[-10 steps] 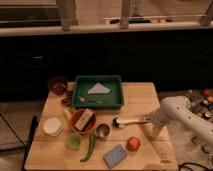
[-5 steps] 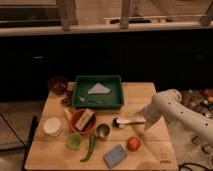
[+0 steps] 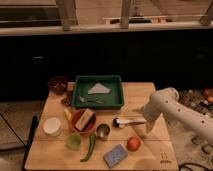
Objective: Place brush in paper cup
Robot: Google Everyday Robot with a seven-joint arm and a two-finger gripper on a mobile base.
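Note:
The brush (image 3: 128,121) lies flat on the wooden table (image 3: 150,155), right of centre, with its dark head to the left and its pale handle pointing right. The paper cup (image 3: 52,126) stands near the table's left edge, white and wide. My gripper (image 3: 148,123) hangs from the white arm (image 3: 170,102) that comes in from the right. It is low over the table at the right end of the brush handle. Whether it touches the handle cannot be told.
A green tray (image 3: 117,97) holding white paper and a fork sits at the back centre. A dark bowl (image 3: 58,84), an orange bowl (image 3: 75,122), a metal cup (image 3: 103,131), a green cup (image 3: 74,141), a green pepper (image 3: 91,146), a blue sponge (image 3: 115,155) and an orange fruit (image 3: 133,144) surround the brush.
My arm has moved a little sideways and up, keeping the gripper near the brush handle's right end. The brush and the cups have not moved.

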